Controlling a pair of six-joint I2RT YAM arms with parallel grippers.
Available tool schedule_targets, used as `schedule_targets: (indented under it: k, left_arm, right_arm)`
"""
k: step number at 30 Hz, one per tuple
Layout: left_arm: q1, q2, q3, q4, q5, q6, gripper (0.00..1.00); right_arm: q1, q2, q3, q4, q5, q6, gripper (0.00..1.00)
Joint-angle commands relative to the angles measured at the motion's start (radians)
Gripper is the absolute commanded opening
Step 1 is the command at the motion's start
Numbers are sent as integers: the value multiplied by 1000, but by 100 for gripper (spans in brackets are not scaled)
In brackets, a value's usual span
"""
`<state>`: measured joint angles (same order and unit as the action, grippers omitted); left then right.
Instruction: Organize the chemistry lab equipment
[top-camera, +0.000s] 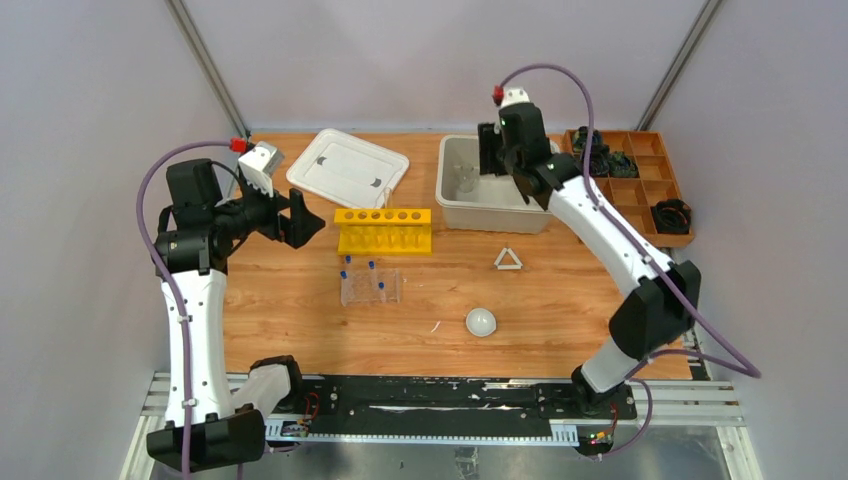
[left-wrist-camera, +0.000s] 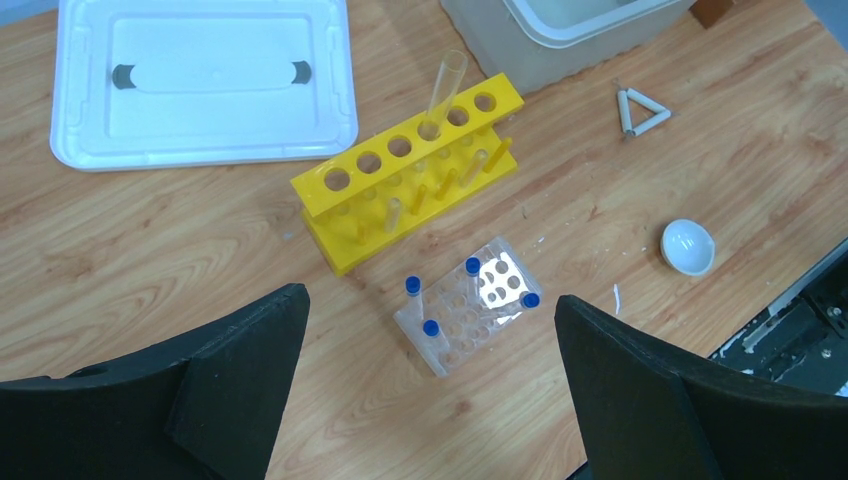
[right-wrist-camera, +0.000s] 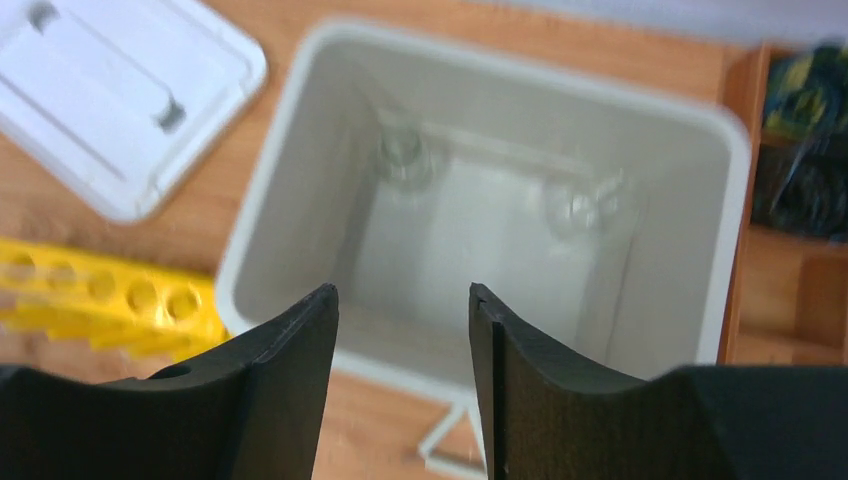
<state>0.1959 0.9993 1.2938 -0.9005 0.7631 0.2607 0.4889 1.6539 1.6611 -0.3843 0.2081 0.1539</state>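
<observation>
Pale walls close in on three sides of a wooden desk (top-camera: 300, 320). From the top camera, a white lid (top-camera: 347, 167) and a grey bin (top-camera: 490, 212) sit along the far edge. A wooden tray (top-camera: 645, 192) fills the far right corner. The yellow rack (top-camera: 384, 230) stands mid-desk with the clear rack (top-camera: 370, 288) just nearer, carrying blue-capped tubes (top-camera: 371, 267). The white triangle (top-camera: 508, 260) and white dish (top-camera: 481, 322) lie apart to the right. Bare wood runs down the left side and along the near edge. The left jaws hang above the desk left of the yellow rack. The right jaws hang over the bin.

From the left wrist, the left jaws stand wide apart, holding and touching nothing. Both racks are far below between them. One clear tube (left-wrist-camera: 445, 88) leans in a hole of the yellow rack. Four blue caps show in the clear rack. The triangle and dish lie to the right, near the desk's edge.

From the right wrist, the picture is blurred. The right jaws stand partly apart with nothing between them, above the bin's near wall. Two glass vessels (right-wrist-camera: 405, 155) sit on the bin's floor, well apart, one toward each far corner.
</observation>
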Motion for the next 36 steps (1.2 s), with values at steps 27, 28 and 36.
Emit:
schedule_targets:
  k: [27, 28, 36]
  left_arm:
    - [2, -57, 22, 9, 18, -29, 100]
    - [2, -56, 23, 9, 19, -32, 100]
    - [4, -65, 23, 9, 8, -22, 100]
  right_arm:
    - [50, -181, -826, 275, -23, 213, 48]
    - [52, -169, -822, 284, -21, 223, 47]
    - [73, -72, -799, 315, 59, 282, 45]
